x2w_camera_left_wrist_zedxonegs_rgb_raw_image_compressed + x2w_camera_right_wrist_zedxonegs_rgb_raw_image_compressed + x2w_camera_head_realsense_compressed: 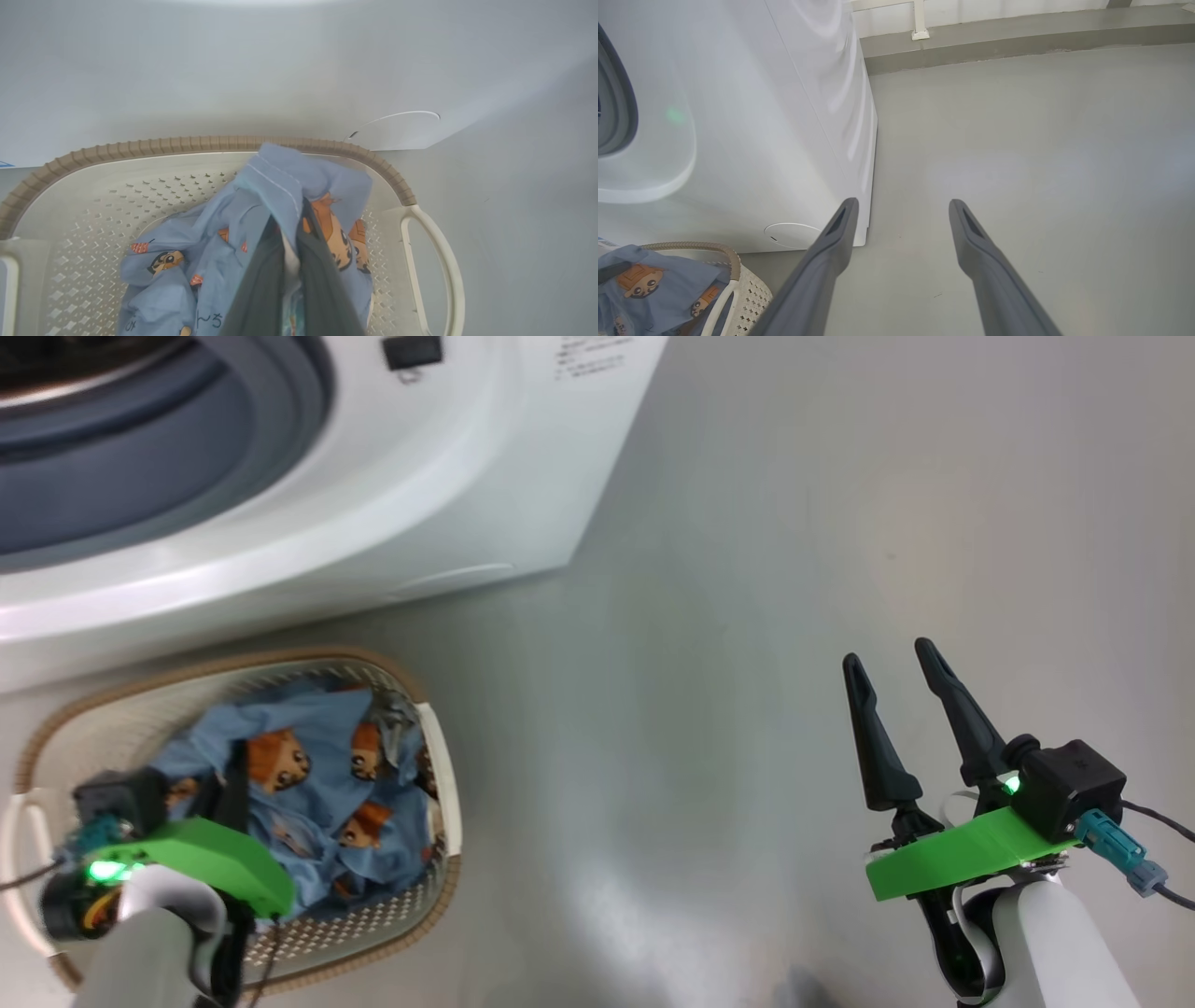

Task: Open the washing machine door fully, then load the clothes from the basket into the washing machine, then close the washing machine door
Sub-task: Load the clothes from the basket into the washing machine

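The washing machine fills the upper left, its grey-blue gasket exposed; the door is out of view. In front of it on the floor stands the cream basket with the brown rim. The light-blue clothes with orange cartoon animals lie inside it. My left gripper is down in the basket, shut on a fold of the clothes, which drapes over the fingertips, with a white piece between the fingers. My right gripper hangs open over bare floor, right of the machine and basket.
Grey floor stretches to the right of the machine and basket. A round service cover sits low on the machine's front near its corner. A wall base runs along the far side in the right wrist view.
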Tool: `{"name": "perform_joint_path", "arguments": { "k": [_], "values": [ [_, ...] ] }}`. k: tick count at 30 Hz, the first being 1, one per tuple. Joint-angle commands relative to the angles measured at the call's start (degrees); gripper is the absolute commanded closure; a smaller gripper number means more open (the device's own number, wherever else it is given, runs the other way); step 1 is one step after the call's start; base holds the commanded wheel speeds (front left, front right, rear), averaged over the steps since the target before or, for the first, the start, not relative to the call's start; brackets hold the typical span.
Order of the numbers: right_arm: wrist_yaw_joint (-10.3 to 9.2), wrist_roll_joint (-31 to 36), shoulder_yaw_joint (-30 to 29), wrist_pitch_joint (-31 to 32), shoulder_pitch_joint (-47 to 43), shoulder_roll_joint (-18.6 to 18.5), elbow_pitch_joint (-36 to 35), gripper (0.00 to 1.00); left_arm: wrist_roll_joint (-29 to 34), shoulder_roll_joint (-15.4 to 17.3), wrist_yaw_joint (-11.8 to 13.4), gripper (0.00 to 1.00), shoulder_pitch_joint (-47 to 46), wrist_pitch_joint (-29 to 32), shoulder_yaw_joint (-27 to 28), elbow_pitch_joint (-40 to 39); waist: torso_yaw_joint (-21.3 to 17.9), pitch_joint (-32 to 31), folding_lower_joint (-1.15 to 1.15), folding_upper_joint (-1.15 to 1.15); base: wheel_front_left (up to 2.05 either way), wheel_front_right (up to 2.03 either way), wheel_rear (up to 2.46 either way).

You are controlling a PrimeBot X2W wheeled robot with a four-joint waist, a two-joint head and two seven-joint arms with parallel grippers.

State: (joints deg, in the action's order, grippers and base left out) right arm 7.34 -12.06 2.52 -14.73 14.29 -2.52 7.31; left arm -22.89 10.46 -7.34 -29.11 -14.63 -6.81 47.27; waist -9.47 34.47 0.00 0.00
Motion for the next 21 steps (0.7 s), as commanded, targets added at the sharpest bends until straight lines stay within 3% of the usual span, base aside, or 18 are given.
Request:
{"name": "perform_joint_path", "arguments": {
  "k": [1, 21],
  "values": [
    [0.14, 0.9, 0.7, -0.3, -1.3, -0.4, -0.8, 0.0, 0.2, 1.0, -0.1, 1.0, 2.2, -0.4, 1.5, -1.4, 2.2, -2.8, 0.0, 0.0, 0.0, 0.0, 0.0],
    [0.14, 2.8, -1.4, -0.3, -4.4, -0.4, 1.5, 0.0, 0.3, -2.1, -0.1, 1.0, 11.5, -0.4, 4.1, -18.9, 6.6, -15.3, 0.0, 0.0, 0.0, 0.0, 0.0]
  ]
}}
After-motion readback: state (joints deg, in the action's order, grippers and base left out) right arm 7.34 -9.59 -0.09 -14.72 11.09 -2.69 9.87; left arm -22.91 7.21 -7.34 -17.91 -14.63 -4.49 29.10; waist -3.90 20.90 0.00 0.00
